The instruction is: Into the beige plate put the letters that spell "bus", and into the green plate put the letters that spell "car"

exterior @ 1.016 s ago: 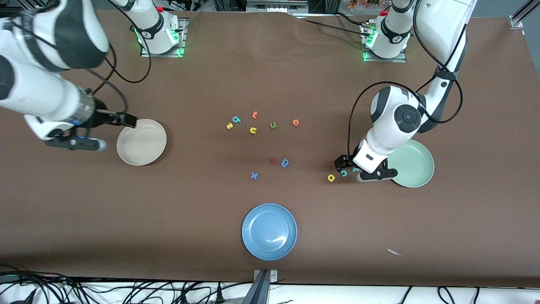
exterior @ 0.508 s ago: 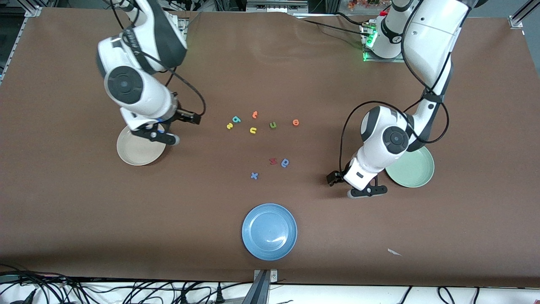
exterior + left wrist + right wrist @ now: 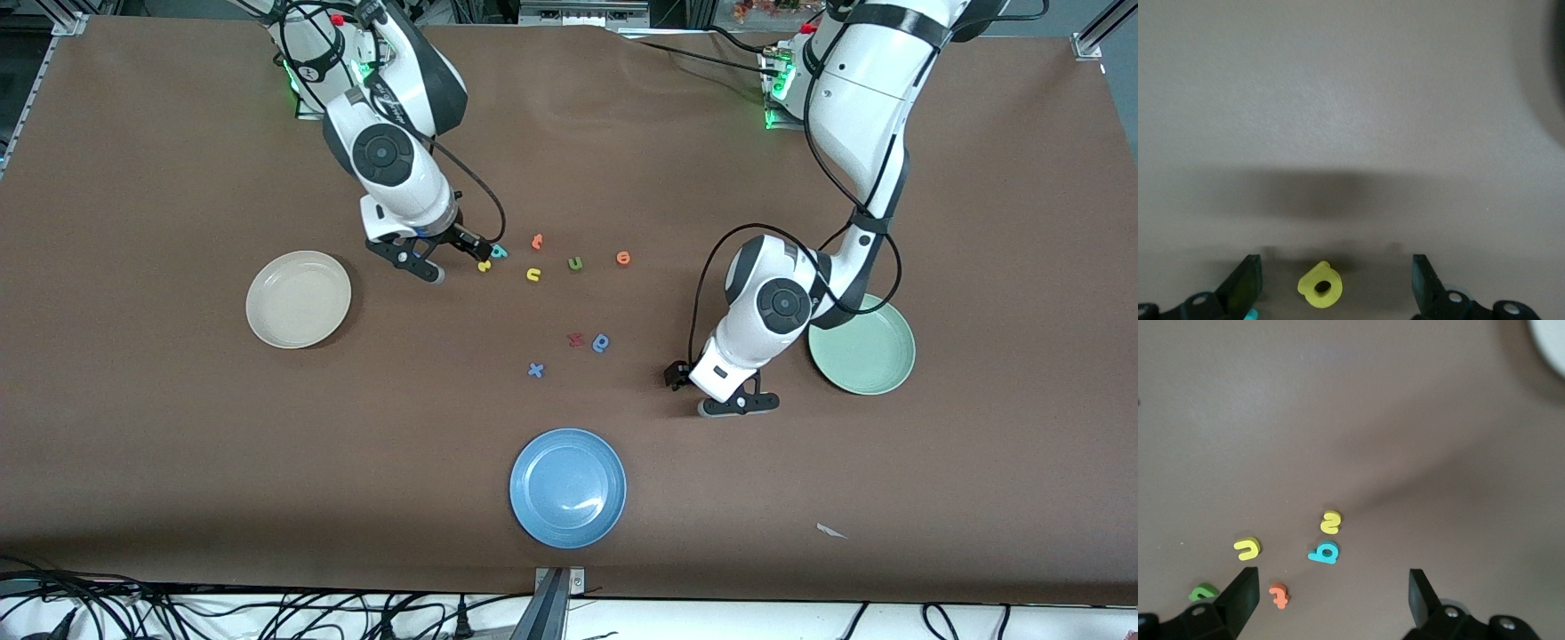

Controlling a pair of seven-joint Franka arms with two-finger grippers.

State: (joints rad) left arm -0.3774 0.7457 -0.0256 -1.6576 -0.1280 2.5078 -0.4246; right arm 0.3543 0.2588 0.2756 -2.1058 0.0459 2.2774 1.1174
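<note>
The teal "b" point(image 3: 498, 252), yellow "s" point(image 3: 484, 265) and yellow "u" point(image 3: 533, 274) lie mid-table. My right gripper point(image 3: 418, 265) hovers open beside the "s", toward the beige plate point(image 3: 299, 299), which is empty. The right wrist view shows the "s" point(image 3: 1331, 521), "b" point(image 3: 1325, 553) and "u" point(image 3: 1247, 549) ahead of that open gripper point(image 3: 1333, 577). My left gripper point(image 3: 725, 396) hangs low beside the empty green plate point(image 3: 867, 347), covering the "car" letters. In the left wrist view the yellow "a" point(image 3: 1321, 287) lies between the open fingers of the left gripper point(image 3: 1336, 260); a teal sliver point(image 3: 1251, 313) shows by one finger.
A green "u" point(image 3: 575, 263) and two orange letters point(image 3: 536, 241) point(image 3: 623, 258) lie by the "bus" letters. A dark red letter point(image 3: 575, 339), a blue rounded letter point(image 3: 601, 342) and a blue "x" point(image 3: 535, 370) lie nearer the camera. A blue plate point(image 3: 568, 487) sits near the front edge.
My right arm swung from beside the beige plate across to the "s" and "b". My left hand slid away from the green plate and now covers the "c", "a" and "r".
</note>
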